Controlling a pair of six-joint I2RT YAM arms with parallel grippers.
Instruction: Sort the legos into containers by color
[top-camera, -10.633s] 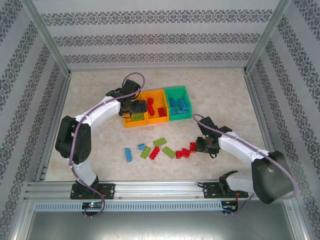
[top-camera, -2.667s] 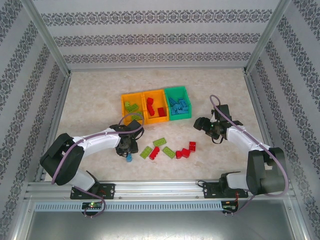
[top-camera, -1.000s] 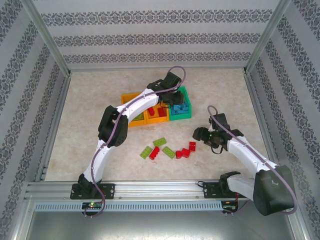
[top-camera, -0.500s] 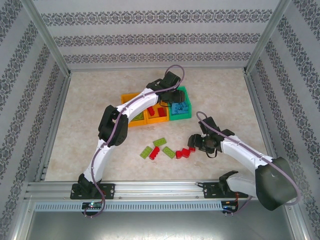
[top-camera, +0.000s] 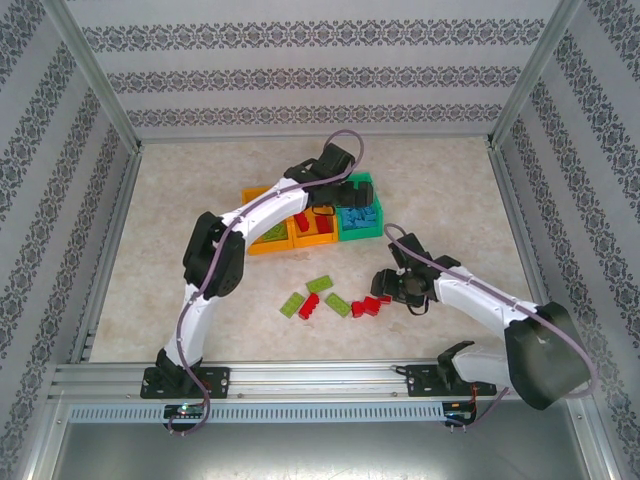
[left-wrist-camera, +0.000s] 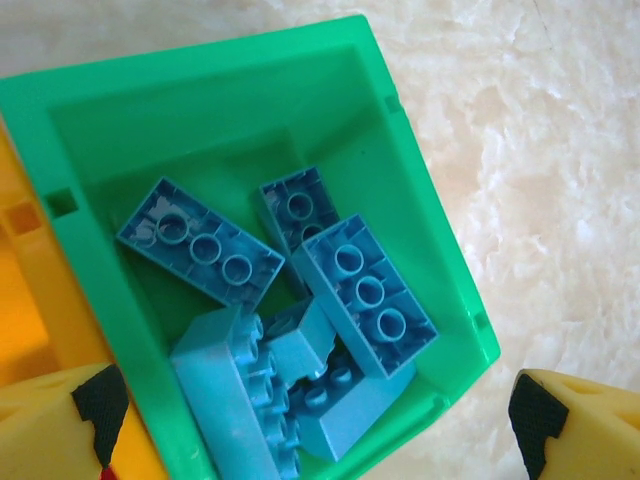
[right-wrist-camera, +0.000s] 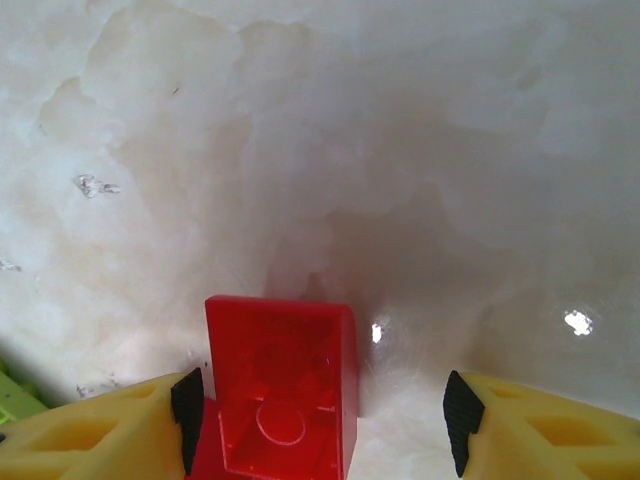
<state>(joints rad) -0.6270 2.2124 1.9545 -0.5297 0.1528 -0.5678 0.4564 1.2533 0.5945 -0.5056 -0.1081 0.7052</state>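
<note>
In the left wrist view, several blue legos (left-wrist-camera: 365, 290) lie piled in the green container (left-wrist-camera: 250, 100). My left gripper (left-wrist-camera: 315, 425) hangs open above them with nothing between its fingers (left-wrist-camera: 85, 420). From above, the left gripper (top-camera: 335, 203) is over the green container (top-camera: 364, 181), next to two orange containers (top-camera: 262, 244). My right gripper (right-wrist-camera: 318, 425) is open and low over the table, straddling a red lego (right-wrist-camera: 280, 390) that lies close to the left pad. In the top view, the right gripper (top-camera: 384, 291) is at the loose red legos (top-camera: 364, 307).
Lime green legos (top-camera: 320, 285) and several red ones (top-camera: 308, 305) lie loose on the marble table between the arms. Red legos (top-camera: 322, 222) sit in the middle orange container and lime ones (top-camera: 270, 232) in the left. A lime lego (right-wrist-camera: 14, 402) edges the right wrist view.
My left gripper has opened over the green container. My right arm has swung left and down from open table to the loose red legos.
</note>
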